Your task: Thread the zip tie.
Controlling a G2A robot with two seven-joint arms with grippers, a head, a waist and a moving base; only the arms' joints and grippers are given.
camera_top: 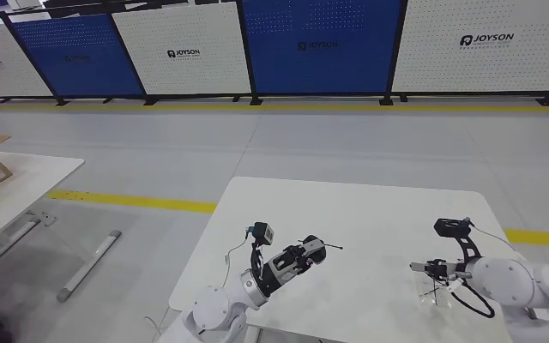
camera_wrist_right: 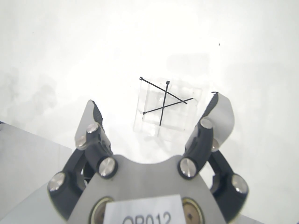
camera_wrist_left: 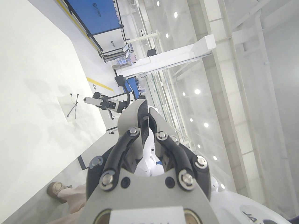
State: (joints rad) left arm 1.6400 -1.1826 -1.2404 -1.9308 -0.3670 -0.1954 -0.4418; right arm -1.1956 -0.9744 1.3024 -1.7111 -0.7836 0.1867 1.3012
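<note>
Black and hair-thin, the zip tie [camera_top: 333, 247] I take to be in play pokes out sideways from the left claw [camera_wrist_left: 147, 111], whose fingers are pressed together on it. In the left wrist view the pads [camera_wrist_left: 143, 117] meet with barely a sliver between them. I judge the strap to be featherlight, springy along its length and slick on its flat faces, so the free end will wag and could twist in a loose pinch. For the threading I would hold it close behind the tail and take the head block with the other claw (the one stiff lump on the whole thing), so the slot faces the tail squarely.

Three more zip ties [camera_wrist_right: 166, 94] lie crossed over one another in a clear tray [camera_wrist_right: 184, 120]. The tray is directly ahead of the right claw [camera_wrist_right: 154, 100] and framed between its fingers, which are spread wide and hold nothing. The small square heads sit out at the ends, away from the crossing, so I reckon one could be pinched there without dragging its neighbours along. The tray rests on the white table [camera_top: 360, 214], well apart from the left claw. It looks light enough to skate if I nudge its wall.
</note>
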